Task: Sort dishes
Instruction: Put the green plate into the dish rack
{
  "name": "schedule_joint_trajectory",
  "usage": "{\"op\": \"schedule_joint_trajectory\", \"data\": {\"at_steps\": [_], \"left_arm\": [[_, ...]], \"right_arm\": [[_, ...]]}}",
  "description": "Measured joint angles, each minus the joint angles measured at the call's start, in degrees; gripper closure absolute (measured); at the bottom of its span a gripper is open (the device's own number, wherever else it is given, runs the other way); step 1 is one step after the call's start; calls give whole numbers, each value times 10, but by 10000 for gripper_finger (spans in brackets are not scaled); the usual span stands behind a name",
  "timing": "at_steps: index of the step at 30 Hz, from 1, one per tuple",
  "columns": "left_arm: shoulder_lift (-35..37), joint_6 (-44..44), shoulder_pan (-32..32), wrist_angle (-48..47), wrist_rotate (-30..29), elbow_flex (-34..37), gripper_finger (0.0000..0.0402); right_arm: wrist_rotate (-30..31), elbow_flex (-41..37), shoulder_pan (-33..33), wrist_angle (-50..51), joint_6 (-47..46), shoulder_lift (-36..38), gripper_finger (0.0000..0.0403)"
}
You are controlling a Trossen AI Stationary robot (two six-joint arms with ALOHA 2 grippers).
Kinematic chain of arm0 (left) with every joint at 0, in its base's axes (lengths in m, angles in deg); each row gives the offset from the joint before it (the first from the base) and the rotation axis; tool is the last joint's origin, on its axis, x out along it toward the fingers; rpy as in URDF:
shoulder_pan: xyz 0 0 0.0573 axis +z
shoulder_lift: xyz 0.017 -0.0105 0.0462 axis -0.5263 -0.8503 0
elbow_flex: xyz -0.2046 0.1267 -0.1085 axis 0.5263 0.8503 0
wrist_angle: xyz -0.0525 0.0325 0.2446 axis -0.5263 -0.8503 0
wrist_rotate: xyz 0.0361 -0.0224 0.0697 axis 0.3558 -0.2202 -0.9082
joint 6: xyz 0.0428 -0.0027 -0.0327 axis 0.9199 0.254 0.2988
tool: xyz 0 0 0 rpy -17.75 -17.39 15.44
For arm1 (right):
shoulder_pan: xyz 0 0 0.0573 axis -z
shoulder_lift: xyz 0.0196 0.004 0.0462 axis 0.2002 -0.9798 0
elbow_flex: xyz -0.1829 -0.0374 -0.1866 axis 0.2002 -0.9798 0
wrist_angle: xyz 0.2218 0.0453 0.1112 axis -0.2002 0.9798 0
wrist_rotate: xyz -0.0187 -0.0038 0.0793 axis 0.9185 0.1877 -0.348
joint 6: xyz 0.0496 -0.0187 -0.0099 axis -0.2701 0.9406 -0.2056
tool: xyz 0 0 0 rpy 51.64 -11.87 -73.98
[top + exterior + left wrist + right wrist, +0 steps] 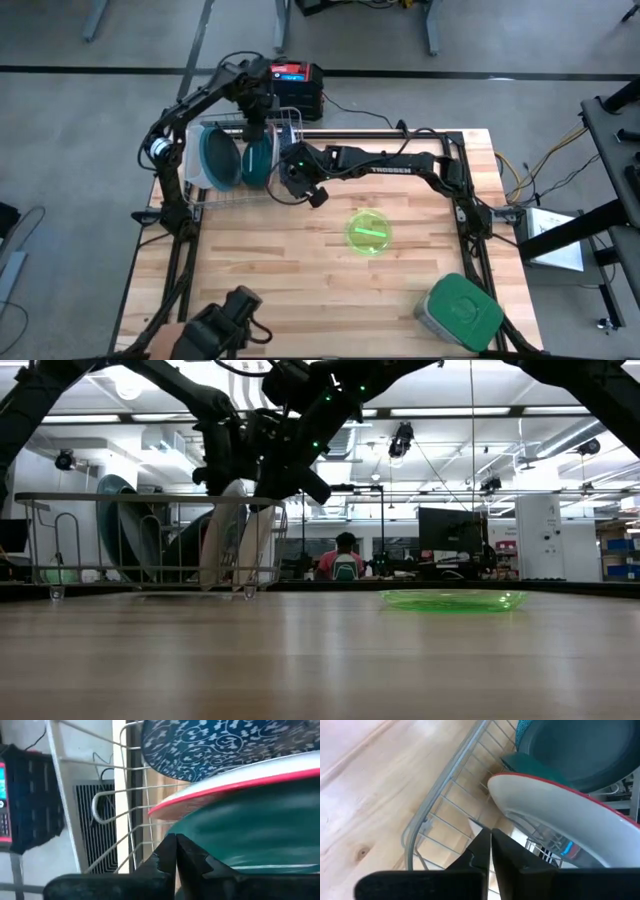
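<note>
A wire rack (195, 195) stands at the table's far left with several dishes on edge in it: a grey-teal bowl (220, 160), a dark green plate (257, 160), a white plate with a red rim (555, 825) and a blue patterned dish (210, 745). My left gripper (255, 128) is shut above the rack, its tips (176, 845) at the dark green plate (250, 835). My right gripper (283, 180) reaches in from the right, shut (490, 842) beside the white plate's lower rim. A lime green plate (369, 230) lies flat on the table's middle. My left gripper points down into the rack, its shut fingertips (167, 845) against the face of the dark green plate near its rim (200, 832); whether they touch it I cannot tell. My right gripper slants down from the table's right, its shut fingertips (482, 842) next to the white plate's rim (500, 795); I cannot tell whether they touch.
A square grey container with a green lid (460, 312) sits at the near right corner. A hand with a dark object (225, 330) shows at the near left edge. A black box (295, 85) stands beyond the far edge. Bare wood lies near the lime plate.
</note>
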Motion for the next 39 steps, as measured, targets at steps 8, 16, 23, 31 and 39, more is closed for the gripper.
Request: {"op": "schedule_joint_trajectory", "data": {"at_steps": [8,16,23,31,39], "left_arm": [[-1,41,-1,-52,45,10,402],[4,45,-1,-136,103,11,402],[6,43,2,49,26,11,402],[-39,67,-1,15,27,13,401],[-51,86,5,-133,71,-14,401]], "right_arm": [[-1,-3,4,0,-51,-6,402],[-8,-2,18,-13,-168,-16,403],[-5,-2,16,-19,-182,-17,403],[-4,-2,13,-25,-210,-19,403],[0,-3,19,-30,-286,-19,403]]}}
